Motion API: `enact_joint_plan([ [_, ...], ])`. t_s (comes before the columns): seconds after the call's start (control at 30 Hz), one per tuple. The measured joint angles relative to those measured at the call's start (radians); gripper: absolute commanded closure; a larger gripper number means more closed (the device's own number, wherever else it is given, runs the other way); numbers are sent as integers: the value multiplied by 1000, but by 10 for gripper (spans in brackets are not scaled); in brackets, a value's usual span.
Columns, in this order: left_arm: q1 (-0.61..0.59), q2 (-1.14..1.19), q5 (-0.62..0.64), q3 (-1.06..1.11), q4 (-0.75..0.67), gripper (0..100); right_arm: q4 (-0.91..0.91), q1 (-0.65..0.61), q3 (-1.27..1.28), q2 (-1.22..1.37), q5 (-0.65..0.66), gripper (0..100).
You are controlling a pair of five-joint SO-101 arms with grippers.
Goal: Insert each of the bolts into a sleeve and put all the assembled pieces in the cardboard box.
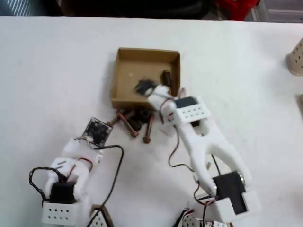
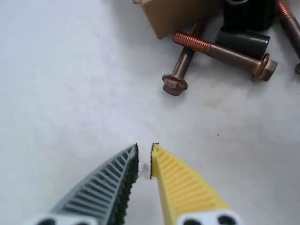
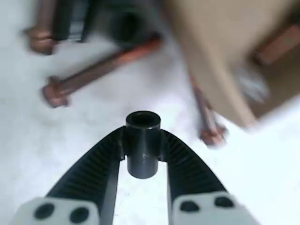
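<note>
The cardboard box (image 1: 124, 61) stands mid-table, its corner visible in the left wrist view (image 2: 178, 14) and its wall in the right wrist view (image 3: 225, 51). My right gripper (image 3: 143, 152) is shut on a black sleeve (image 3: 143, 140), held upright over the table beside the box's front wall; in the high view it sits at that wall (image 1: 146, 87). Copper bolts (image 1: 147, 127) and black sleeves (image 1: 137, 118) lie loose in front of the box. My left gripper (image 2: 144, 157) is shut on nothing, a little short of two bolts (image 2: 183, 61) and a sleeve (image 2: 243, 42).
A dark piece (image 1: 166, 76) lies inside the box near its right wall. A pale perforated object (image 1: 296, 59) stands at the table's right edge. Cables (image 1: 113, 161) trail between the arms. Open white tabletop lies to the left of the box.
</note>
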Motion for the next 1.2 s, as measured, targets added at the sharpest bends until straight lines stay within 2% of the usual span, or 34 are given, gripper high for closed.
enact_joint_plan([
  [0.1,0,0,0,0,0,920,0,100,64,-91,-161,981],
  [0.23,0,0,51,0,0,920,0,209,198,-226,-232,981],
  [0.37,0,0,190,0,-3,920,0,318,328,-361,-239,981],
  [0.63,12,0,531,0,-170,920,-2,470,537,-583,-239,981],
  [0.93,244,0,557,-54,-175,921,-15,508,574,-620,-239,981],
  [1.1,275,6,560,-140,-180,921,-28,508,577,-620,-239,981],
  [1.2,279,118,562,-189,-245,921,-28,506,577,-620,-239,981],
])
